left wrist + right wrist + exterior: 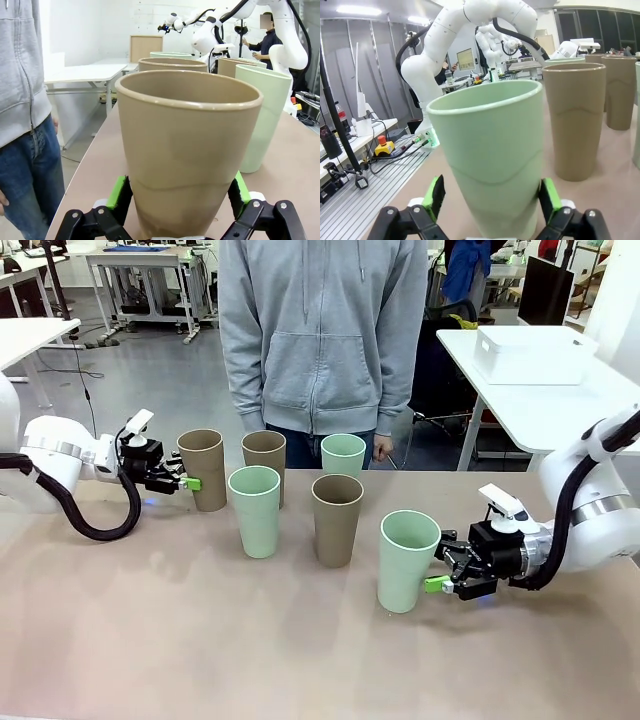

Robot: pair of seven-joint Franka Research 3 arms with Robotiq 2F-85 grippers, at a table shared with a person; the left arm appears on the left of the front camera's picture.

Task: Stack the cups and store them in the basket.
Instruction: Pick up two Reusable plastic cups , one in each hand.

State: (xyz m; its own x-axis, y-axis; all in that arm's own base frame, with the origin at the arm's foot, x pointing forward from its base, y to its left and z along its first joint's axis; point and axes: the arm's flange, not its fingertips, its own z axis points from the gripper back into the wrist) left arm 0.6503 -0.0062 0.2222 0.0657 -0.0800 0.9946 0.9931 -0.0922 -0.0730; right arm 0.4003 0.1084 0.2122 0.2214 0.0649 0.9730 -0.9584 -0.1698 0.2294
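Three tan brown cups and three mint green cups stand upright on the table. My left gripper [190, 483] is open around the lower part of the leftmost brown cup [203, 470]. In the left wrist view that cup [187, 150] stands between the green pads [118, 192] of the left gripper [179, 195]. My right gripper [435, 584] is open just short of the nearest green cup [408, 560]. Up close, this green cup [490, 160] stands just beyond the fingertips of the right gripper [492, 200]. The white basket [530, 353] sits on a side table at the far right.
Between my arms stand a green cup [254, 510], a brown cup [337, 520], another brown cup [264, 462] and a green cup [343, 454]. A person in a grey hoodie [320, 330] stands at the far edge. The near half of the table is bare.
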